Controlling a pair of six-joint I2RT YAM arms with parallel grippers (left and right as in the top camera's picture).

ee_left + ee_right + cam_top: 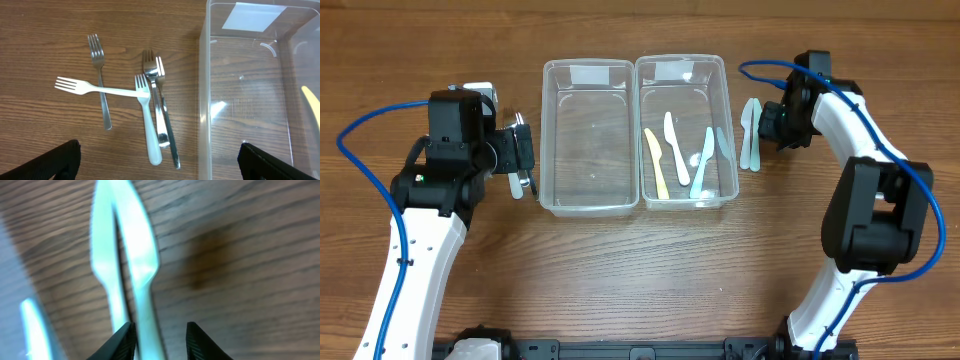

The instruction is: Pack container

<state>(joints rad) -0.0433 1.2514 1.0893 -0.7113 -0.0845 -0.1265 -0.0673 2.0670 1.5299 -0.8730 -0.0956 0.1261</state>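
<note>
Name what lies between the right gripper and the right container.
Two pale blue knives beside the right container, just short of the right gripper; overhead view shows it.

You have a wood-grain table carrying two clear plastic containers set side by side with their walls touching: the left container and the right container. Just left of the left container lies a cluster of forks. There you see a lone metal fork, a white plastic fork laid crosswise over its handle, a second white plastic fork, and two metal forks overlapping beside it. Just right of the right container, two pale green plastic knives lie side by side.
</note>
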